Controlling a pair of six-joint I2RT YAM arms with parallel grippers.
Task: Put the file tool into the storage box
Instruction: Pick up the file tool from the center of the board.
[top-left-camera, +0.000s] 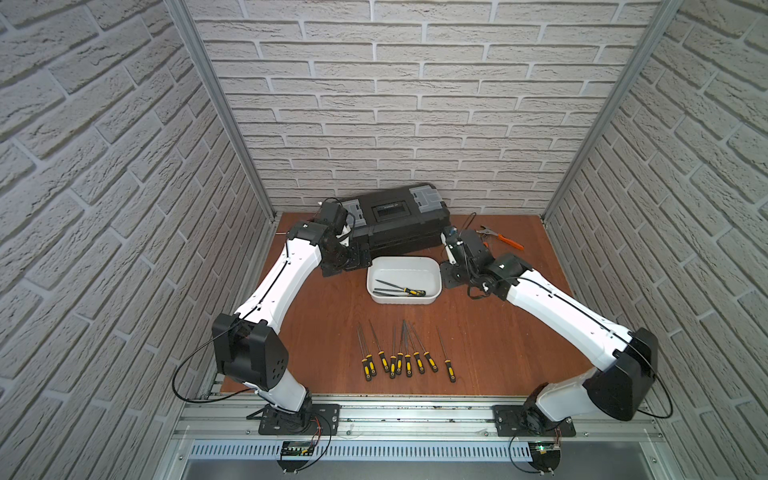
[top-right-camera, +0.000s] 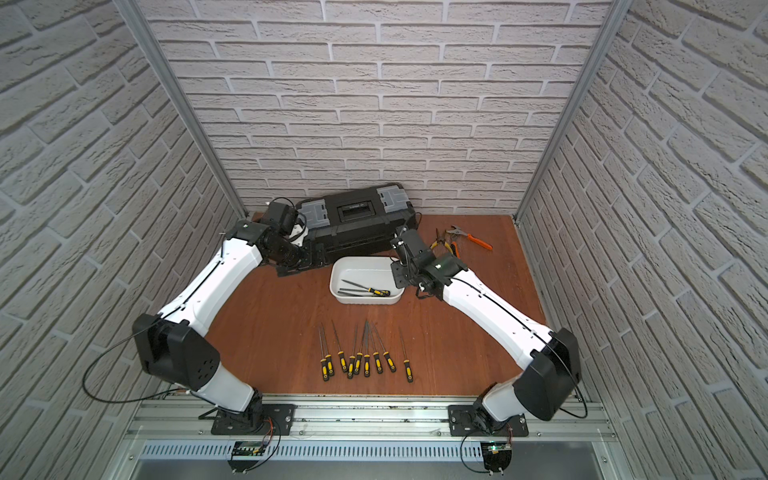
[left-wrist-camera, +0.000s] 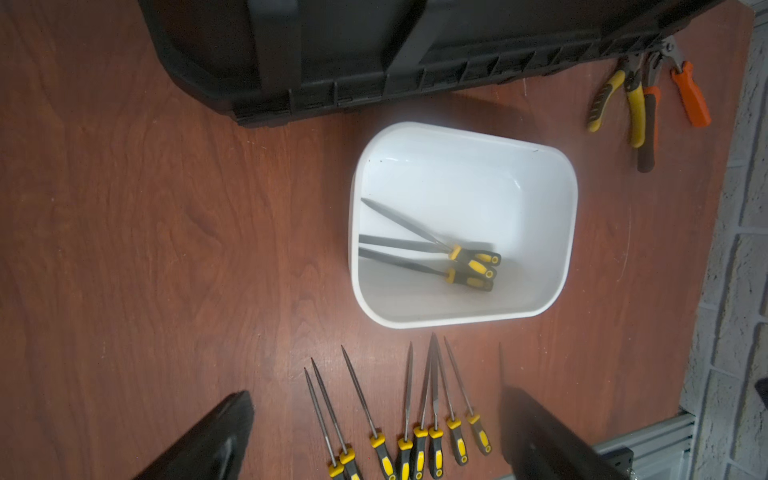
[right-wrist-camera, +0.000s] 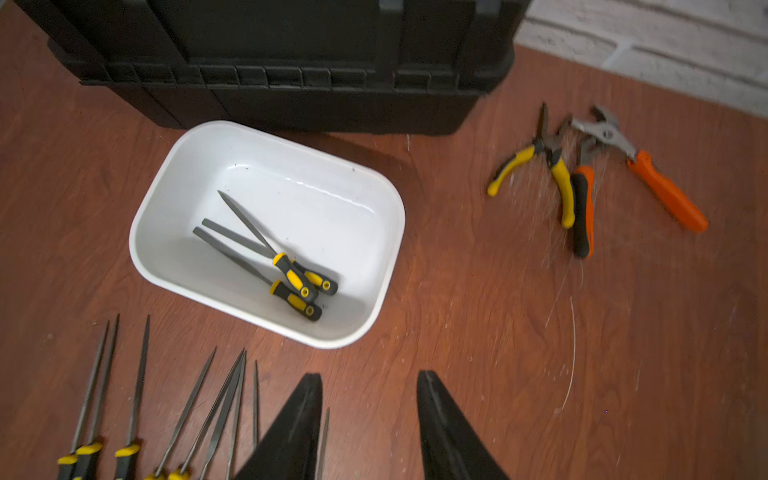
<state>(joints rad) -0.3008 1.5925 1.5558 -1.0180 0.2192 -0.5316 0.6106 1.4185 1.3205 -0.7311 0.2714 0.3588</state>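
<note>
You're looking at a white storage box (left-wrist-camera: 548, 208), grey files (left-wrist-camera: 471, 266) with black-and-yellow handles, a reddish-brown wood-grain counter (left-wrist-camera: 166, 228), a black toolbox (top-left-camera: 399, 226) with grey latches (top-left-camera: 424, 195), orange- and yellow-handled pliers (right-wrist-camera: 665, 191), and white brick-patterned walls (top-left-camera: 374, 104).

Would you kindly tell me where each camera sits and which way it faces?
Top views: high over the front edge, looking down at the table; left arm and right arm show whole.
Left wrist: raised beside the toolbox, looking down at the box; the open left gripper shows.
Right wrist: raised right of the box, looking down at it; the part-open right gripper shows.
Shared: both wrist views hold the box, three files in it, the toolbox and the pliers.
</note>
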